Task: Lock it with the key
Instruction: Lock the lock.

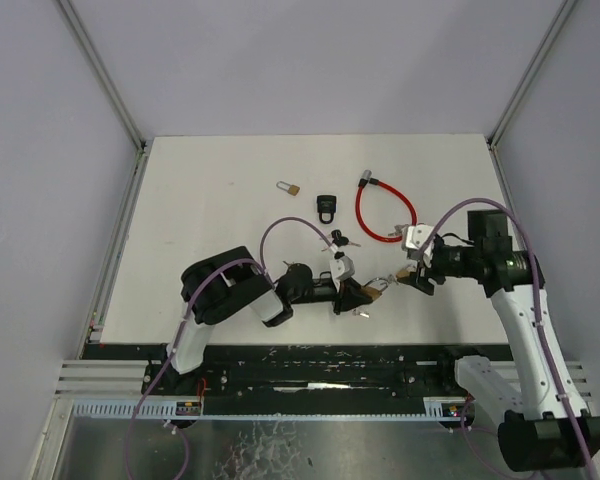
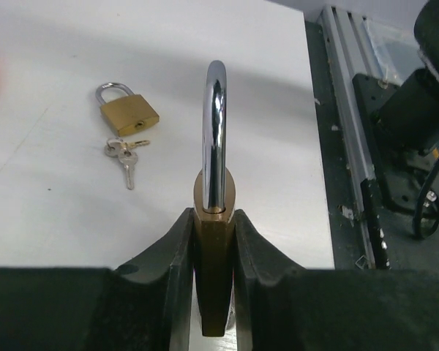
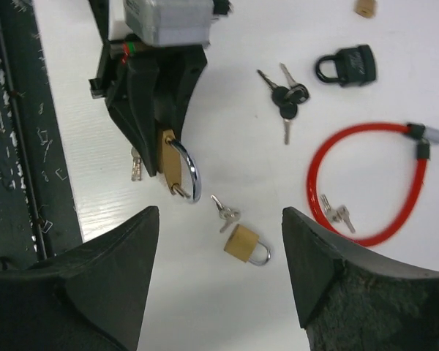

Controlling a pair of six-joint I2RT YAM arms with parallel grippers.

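Note:
My left gripper (image 2: 214, 223) is shut on the body of a brass padlock (image 2: 214, 270), gripped edge-on with its silver shackle (image 2: 215, 124) pointing away from the wrist. In the right wrist view the same held padlock (image 3: 171, 167) shows, with a silver key (image 3: 135, 165) hanging beside its body; whether it sits in the keyhole I cannot tell. My right gripper (image 3: 219, 274) is open above the table with nothing between its fingers. Under it lie a small brass padlock (image 3: 245, 245) and its keys (image 3: 224, 210). In the top view the right gripper (image 1: 407, 277) is just right of the left gripper (image 1: 363, 293).
A black padlock (image 1: 326, 207), black-headed keys (image 1: 342, 239), a red cable lock (image 1: 381, 211) with keys (image 3: 336, 213) inside its loop, and another small brass padlock (image 1: 290, 187) lie further back. The black rail (image 1: 310, 365) runs along the table's near edge.

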